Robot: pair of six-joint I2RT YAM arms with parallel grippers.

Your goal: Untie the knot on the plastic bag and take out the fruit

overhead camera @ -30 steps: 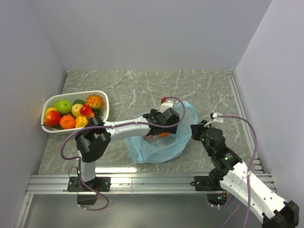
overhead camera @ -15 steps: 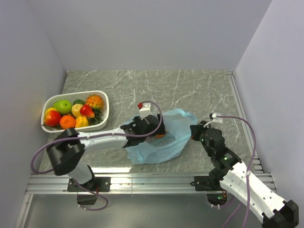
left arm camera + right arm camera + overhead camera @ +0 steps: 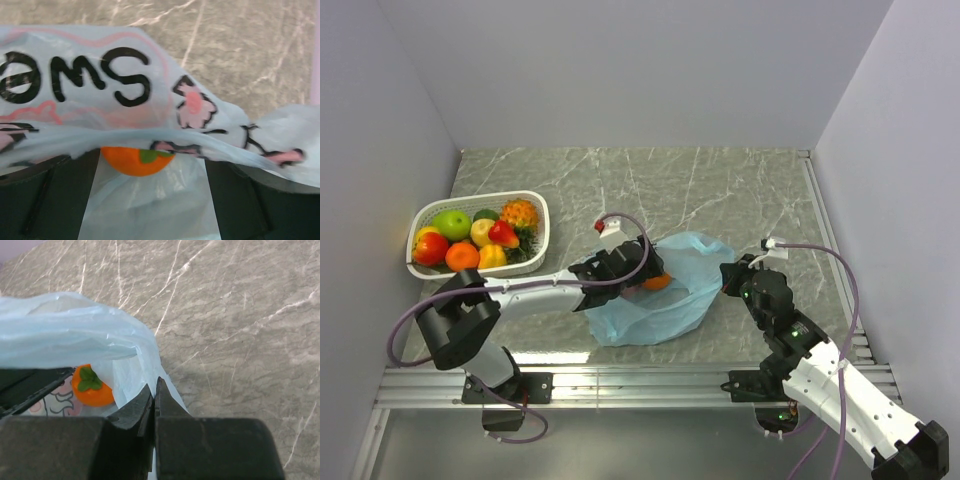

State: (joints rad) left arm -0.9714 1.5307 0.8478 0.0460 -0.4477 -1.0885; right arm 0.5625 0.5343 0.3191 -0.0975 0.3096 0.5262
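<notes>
The pale blue plastic bag [image 3: 670, 300] lies mid-table with its mouth open; no knot shows. An orange persimmon with a green top [image 3: 657, 282] sits in the bag's mouth. My left gripper [image 3: 642, 272] is at the bag's left side, open, its jaws wide apart with bag film between them; the persimmon [image 3: 135, 161] lies just beyond them under the printed bag edge [image 3: 100, 90]. My right gripper [image 3: 729, 277] is shut on the bag's right edge; in the right wrist view the closed gripper [image 3: 155, 388] pinches the film [image 3: 65, 330], with the persimmon [image 3: 92, 386] inside.
A white slotted basket [image 3: 470, 197] at the far left holds a green apple [image 3: 451, 224], red apple [image 3: 430, 248], orange [image 3: 462, 257], yellow pear [image 3: 482, 231], strawberry-like piece [image 3: 503, 234] and pineapple-like fruit [image 3: 520, 213]. Walls close in on three sides.
My left gripper has drawn back leftward from over the bag to its left side. The persimmon has stayed about where it was. The right arm has not moved.
</notes>
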